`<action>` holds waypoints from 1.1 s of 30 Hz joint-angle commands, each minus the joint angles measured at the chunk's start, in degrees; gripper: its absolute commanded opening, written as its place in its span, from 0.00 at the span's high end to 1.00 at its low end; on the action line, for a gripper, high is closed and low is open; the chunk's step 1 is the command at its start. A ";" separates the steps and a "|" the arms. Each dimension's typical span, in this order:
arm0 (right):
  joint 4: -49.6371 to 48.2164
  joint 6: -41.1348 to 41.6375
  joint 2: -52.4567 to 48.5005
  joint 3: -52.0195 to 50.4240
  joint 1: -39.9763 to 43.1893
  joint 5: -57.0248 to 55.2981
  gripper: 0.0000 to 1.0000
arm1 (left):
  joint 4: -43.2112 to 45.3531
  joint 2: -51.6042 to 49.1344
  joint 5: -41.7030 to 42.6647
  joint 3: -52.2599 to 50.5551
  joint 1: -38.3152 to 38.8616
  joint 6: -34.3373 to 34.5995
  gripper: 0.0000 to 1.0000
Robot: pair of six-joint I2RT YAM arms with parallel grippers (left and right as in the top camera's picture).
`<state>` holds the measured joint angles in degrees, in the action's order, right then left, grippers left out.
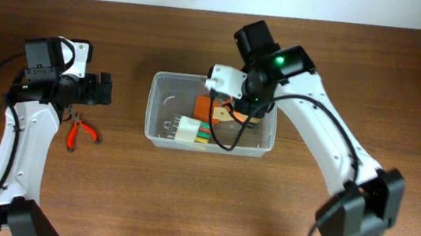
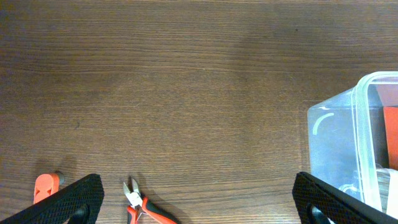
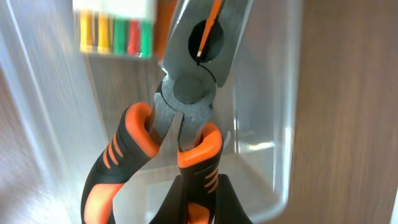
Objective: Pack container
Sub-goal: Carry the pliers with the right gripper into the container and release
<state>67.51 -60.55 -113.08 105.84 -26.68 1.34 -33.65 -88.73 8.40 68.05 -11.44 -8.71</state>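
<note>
The clear plastic container stands at the middle of the table. My right gripper hangs over its right half, shut on one handle of orange-and-black pliers. The pliers are held roughly level above the container. A white box with coloured stripes lies inside and also shows in the right wrist view. An orange item lies beside it. My left gripper is wide open and empty, above bare table left of the container.
Small red-handled cutters lie on the table below my left gripper; they also show in the left wrist view. A small orange piece sits at that view's lower left. Bare wood surrounds the container.
</note>
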 commanded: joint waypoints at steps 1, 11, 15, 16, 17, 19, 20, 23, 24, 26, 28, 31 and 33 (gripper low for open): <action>-0.50 -15.30 -3.67 -0.20 0.72 0.11 0.96 | -0.04 -0.33 0.61 0.87 -0.35 0.09 0.01; -9.31 -16.81 -10.95 -0.07 3.17 -2.16 0.69 | -0.04 -0.33 0.63 0.87 -0.33 0.09 0.01; -10.23 -8.52 -9.03 2.32 2.64 -2.21 0.02 | -0.04 -0.33 0.63 0.87 -0.33 0.09 0.01; -9.77 -4.83 -8.26 3.45 2.45 -2.27 0.02 | -0.04 -0.33 0.63 0.87 -0.33 0.09 0.01; -9.35 0.07 -7.48 4.83 2.34 -2.91 0.02 | -0.04 -0.33 0.63 0.87 -0.33 0.09 0.01; -8.02 11.91 -6.10 7.48 2.29 -3.82 0.02 | -0.04 -0.33 0.63 0.87 -0.35 0.09 0.01; -6.91 19.54 -5.38 9.20 2.43 -4.35 0.02 | -0.04 -0.33 0.63 0.87 -0.35 0.09 0.01; -0.44 40.02 -3.89 15.98 3.96 -6.34 0.01 | -0.04 -0.33 0.63 0.87 -0.35 0.09 0.01; 3.80 44.89 -3.50 19.39 5.18 -6.32 0.02 | -0.04 -0.33 0.61 0.87 -0.35 0.09 0.01; 9.01 49.72 -3.02 23.37 7.41 -6.34 0.02 | -0.04 -0.33 0.61 0.87 -0.35 0.09 0.01; 13.64 55.15 -2.75 26.75 10.29 -6.32 0.02 | -0.04 -0.33 0.63 0.87 -0.33 0.09 0.01; 18.97 62.64 -2.60 29.53 15.54 -6.32 0.02 | -0.02 -0.33 0.63 0.87 -0.35 0.09 0.01; 21.62 68.11 -2.56 29.73 19.69 -6.23 0.02 | 0.09 -0.33 0.87 0.87 -0.33 0.11 0.01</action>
<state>86.91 -7.11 -115.72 134.76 -11.90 -3.73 -33.65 -88.73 8.40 68.05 -11.44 -8.71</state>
